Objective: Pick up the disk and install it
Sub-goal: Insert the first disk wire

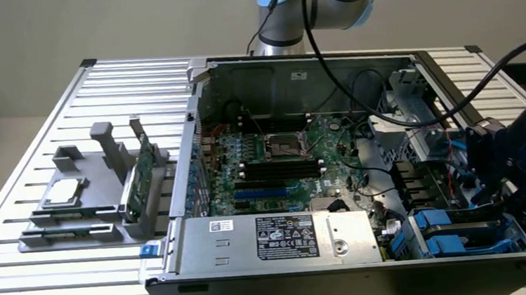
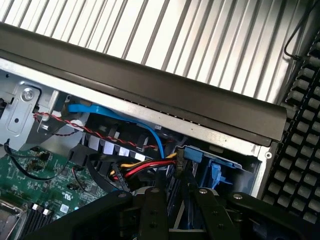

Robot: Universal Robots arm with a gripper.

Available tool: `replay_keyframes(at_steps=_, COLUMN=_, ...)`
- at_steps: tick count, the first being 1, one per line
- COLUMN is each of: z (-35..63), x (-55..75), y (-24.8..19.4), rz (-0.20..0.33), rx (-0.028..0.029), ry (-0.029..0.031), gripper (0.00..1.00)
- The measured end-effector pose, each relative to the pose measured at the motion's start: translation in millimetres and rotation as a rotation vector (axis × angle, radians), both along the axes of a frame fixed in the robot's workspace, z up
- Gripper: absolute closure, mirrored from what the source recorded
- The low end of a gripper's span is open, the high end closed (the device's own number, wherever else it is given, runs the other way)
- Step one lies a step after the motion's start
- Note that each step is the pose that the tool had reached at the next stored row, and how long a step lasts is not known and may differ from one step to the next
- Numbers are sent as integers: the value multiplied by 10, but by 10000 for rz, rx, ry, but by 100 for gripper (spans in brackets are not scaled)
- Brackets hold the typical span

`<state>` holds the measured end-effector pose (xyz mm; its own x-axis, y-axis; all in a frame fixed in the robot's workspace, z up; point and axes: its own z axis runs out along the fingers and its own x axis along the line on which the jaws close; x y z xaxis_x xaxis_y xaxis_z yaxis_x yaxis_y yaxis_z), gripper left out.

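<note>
Closest to you, the gripper (image 2: pixel 172 210) hangs low over the drive bay in the computer case (image 1: pixel 284 287). I cannot tell if its fingers are apart or clamped on something. The disk (image 1: pixel 458 234) with its blue rails sits in that bay at the exterior view's right. The red and yellow wires (image 2: pixel 145 170) lie just beside it, so a push could snag them. Farther off, the power box (image 1: pixel 280 241) has a white label, too small to read.

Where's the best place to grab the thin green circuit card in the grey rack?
Probably its free upper edge, pinched across both faces from above: the green circuit card stands on edge, lower part seated in the grey rack.
</note>
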<state>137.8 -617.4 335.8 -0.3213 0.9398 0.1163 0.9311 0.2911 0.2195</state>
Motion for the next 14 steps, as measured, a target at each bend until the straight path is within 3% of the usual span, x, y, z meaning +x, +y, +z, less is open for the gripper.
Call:
replay_keyframes(at_steps=6, z=0, x=15, y=-7, rz=-123, rx=11, ry=38, gripper=73)
replay_keyframes(at_steps=10, z=-4, x=18, y=-6, rz=-314, rx=78, ry=38, gripper=73)
replay_keyframes(at_steps=14, z=-9, x=18, y=-7, rz=-502, rx=111, ry=38, gripper=73)
